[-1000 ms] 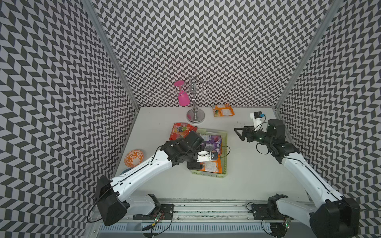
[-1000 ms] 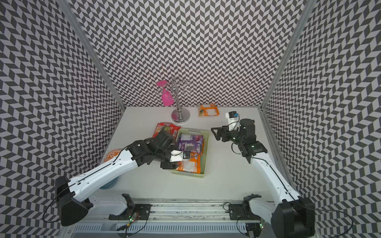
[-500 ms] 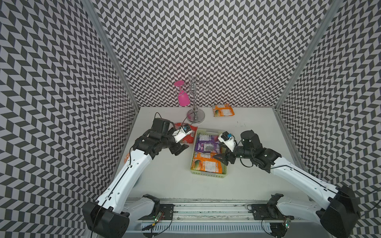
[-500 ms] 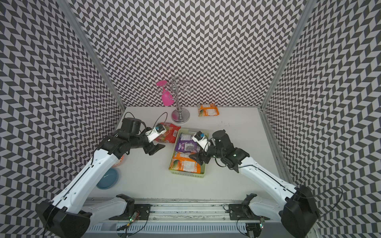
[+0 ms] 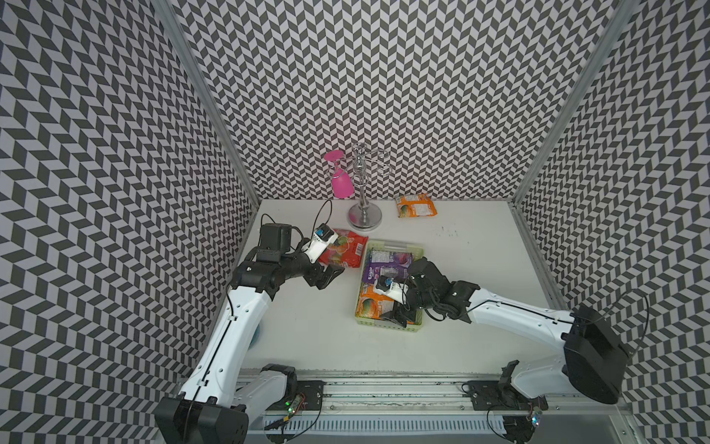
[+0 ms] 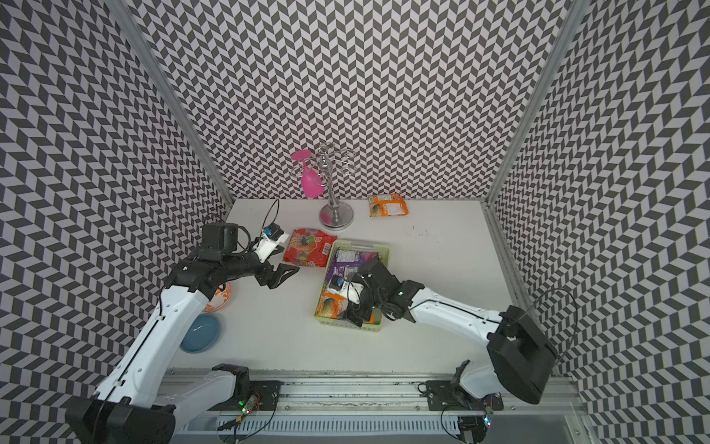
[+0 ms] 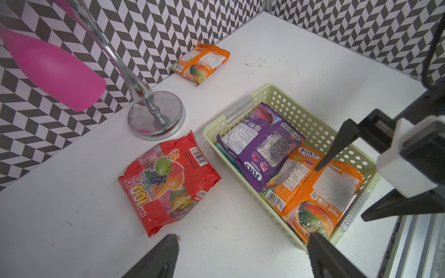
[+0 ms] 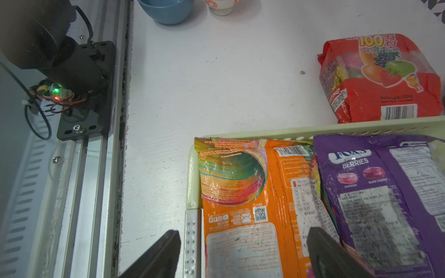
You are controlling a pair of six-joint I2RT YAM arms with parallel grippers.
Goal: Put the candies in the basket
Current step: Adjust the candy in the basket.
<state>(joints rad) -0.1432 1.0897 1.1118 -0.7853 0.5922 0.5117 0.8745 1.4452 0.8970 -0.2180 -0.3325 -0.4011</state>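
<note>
The pale green basket (image 5: 395,243) (image 6: 361,243) (image 7: 262,89) (image 8: 265,130) holds a purple candy packet (image 5: 386,265) (image 7: 260,144) (image 8: 385,192) lying over orange ones (image 5: 370,307) (image 7: 322,190) (image 8: 240,192). A red fruit-printed bag (image 5: 344,251) (image 6: 307,251) (image 7: 168,183) (image 8: 382,79) lies on the table just left of the basket. Another orange packet (image 5: 416,205) (image 6: 387,205) (image 7: 201,62) lies by the back wall. My left gripper (image 5: 329,277) (image 6: 282,275) (image 7: 242,240) is open and empty over bare table beside the red bag. My right gripper (image 5: 397,315) (image 6: 357,317) (image 8: 244,233) is open, straddling the basket's near end wall.
A chrome stand (image 5: 363,215) (image 7: 156,118) with a hanging pink glass (image 5: 342,184) (image 7: 53,72) stands at the back, close behind the red bag. A blue bowl (image 6: 199,332) and an orange-patterned bowl (image 6: 221,301) sit at the front left. The arms' rail runs along the front edge.
My left gripper pulled back from over the basket to the left, beside the red bag, its jaws spreading. My right arm swung from the back right down to the basket's near end.
</note>
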